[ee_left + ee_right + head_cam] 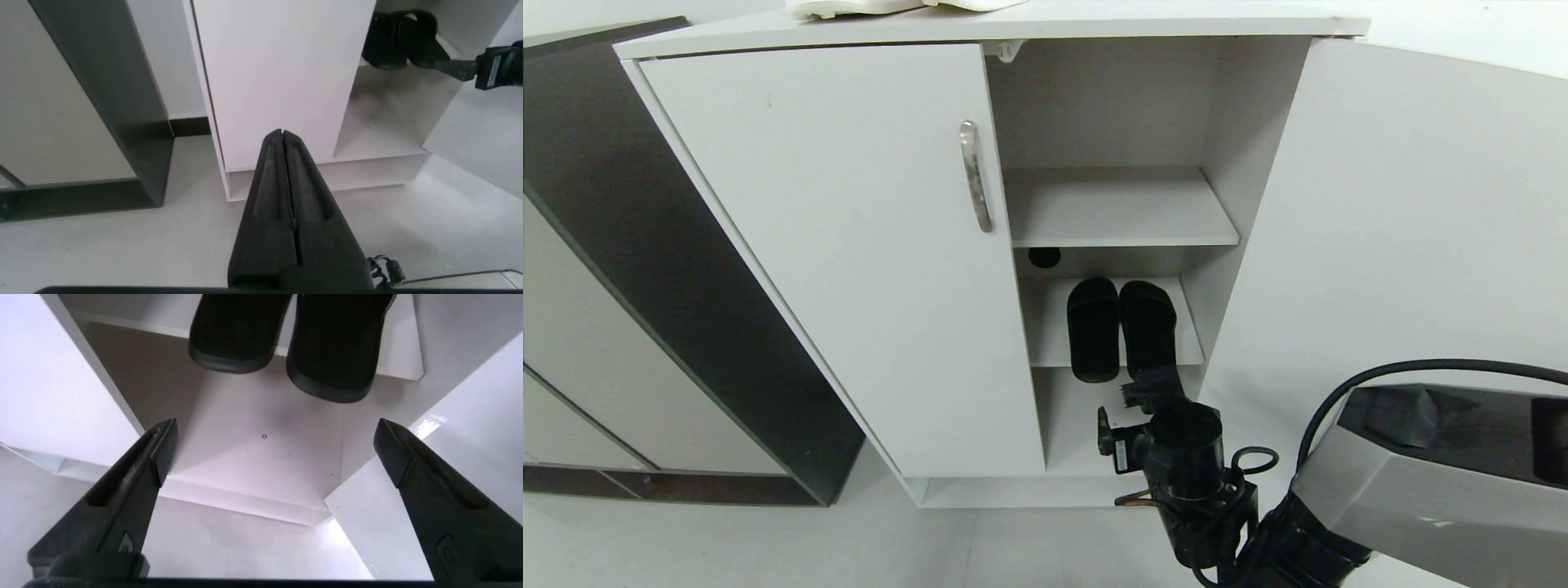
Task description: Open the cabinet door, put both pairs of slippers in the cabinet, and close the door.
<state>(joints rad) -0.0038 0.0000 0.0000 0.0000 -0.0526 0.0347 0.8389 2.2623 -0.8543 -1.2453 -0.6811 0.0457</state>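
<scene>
The black slide slippers [1123, 327] are shelved, the right gripper [276, 429] held agape beneath. The white soft slippers [890, 6] on top (likely light, floppy) are probably best pinched mid-sole.

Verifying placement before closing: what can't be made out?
Head view: pale items on cabinet top, cut by picture edge.
Head view: cabinet's left half, behind closed left door.
Head view: dark round thing under upper shelf, too small.
Right wrist view: black slippers, far ends cut off.
</scene>
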